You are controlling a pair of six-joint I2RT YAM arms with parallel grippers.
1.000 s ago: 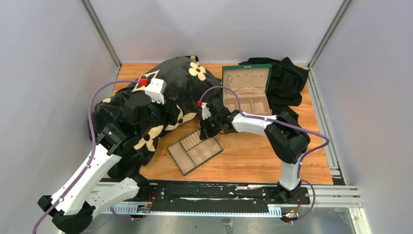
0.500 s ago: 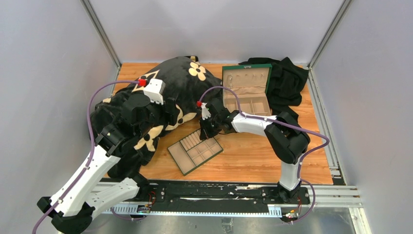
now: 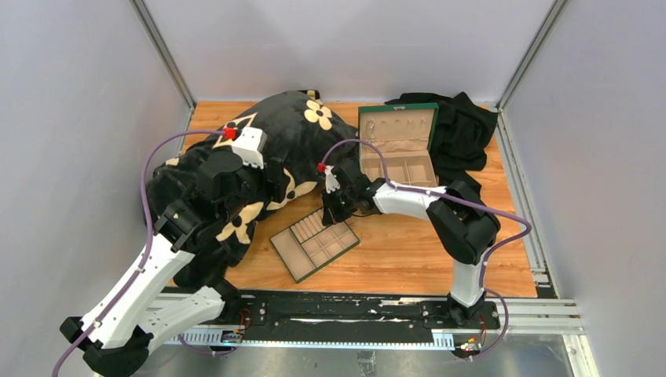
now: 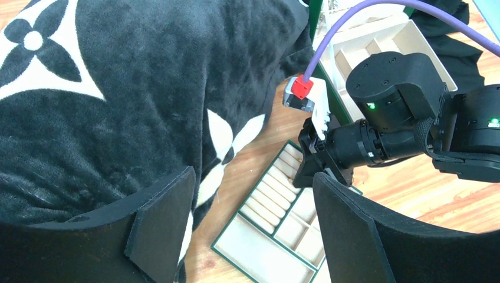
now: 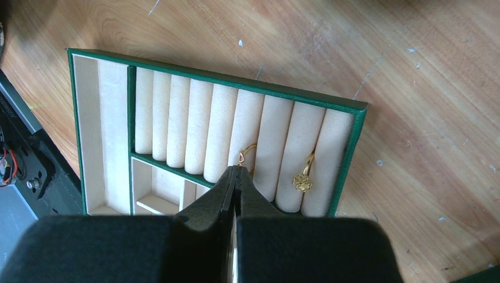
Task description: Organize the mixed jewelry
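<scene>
The flat green tray [image 5: 348, 153] with beige ring rolls fills the right wrist view. My right gripper [image 5: 236, 171] is shut, its tips on a thin gold ring [image 5: 249, 151] that sits in a slot between two rolls. A second gold ring with a clover flower [image 5: 303, 181] sits two slots to the right. From above, my right gripper [image 3: 334, 214] is at the tray's [image 3: 292, 263] far corner. My left gripper [image 4: 253, 224] is open and empty, high above the black blanket. No silvery cluster shows.
A black blanket with beige flowers [image 3: 290, 126] covers the left half of the table, under my left arm. The open green box with beige lining [image 3: 397, 149] stands at the back right, on a black cloth [image 3: 463, 129]. Bare wood lies right of the tray.
</scene>
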